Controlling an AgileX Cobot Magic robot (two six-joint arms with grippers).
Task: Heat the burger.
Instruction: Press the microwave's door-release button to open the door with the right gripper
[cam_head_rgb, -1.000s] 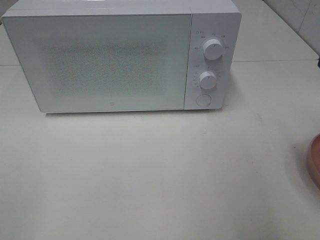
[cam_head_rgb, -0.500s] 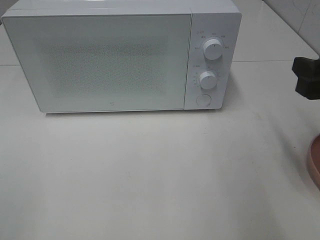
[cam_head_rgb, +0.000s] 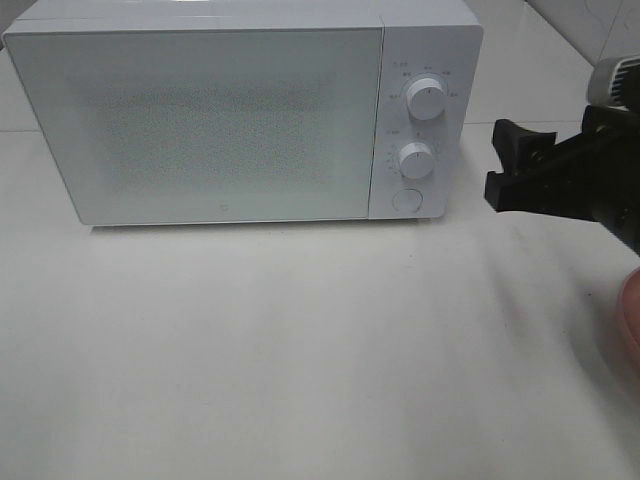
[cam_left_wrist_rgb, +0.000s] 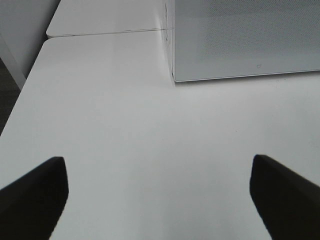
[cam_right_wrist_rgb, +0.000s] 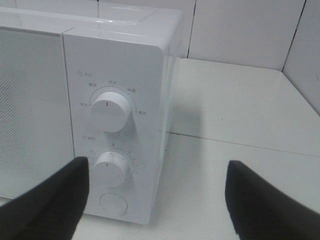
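The burger is out of view in every frame. A white microwave (cam_head_rgb: 200, 120) stands at the back of the table with its door shut. My right gripper (cam_head_rgb: 503, 165) reaches in from the right edge, open and empty, its black fingers a short way right of the microwave's control panel (cam_head_rgb: 425, 60). The right wrist view shows the gripper (cam_right_wrist_rgb: 157, 210) facing the two dials, upper (cam_right_wrist_rgb: 107, 111) and lower (cam_right_wrist_rgb: 111, 169), and the round button (cam_right_wrist_rgb: 113, 204). My left gripper (cam_left_wrist_rgb: 160, 200) is open over bare table, short of the microwave's front left corner (cam_left_wrist_rgb: 172, 75). It does not show in the exterior high view.
The rim of a pink plate (cam_head_rgb: 632, 320) pokes in at the right edge, below my right arm. White tabletop (cam_head_rgb: 300, 340) spreads in front of the microwave. A tiled wall (cam_right_wrist_rgb: 240, 30) rises behind the table. The table's left edge (cam_left_wrist_rgb: 20, 95) drops off beside the left arm.
My right arm has come into the exterior high view from the right edge and moved left toward the microwave's control panel. It now passes just above the pink plate.
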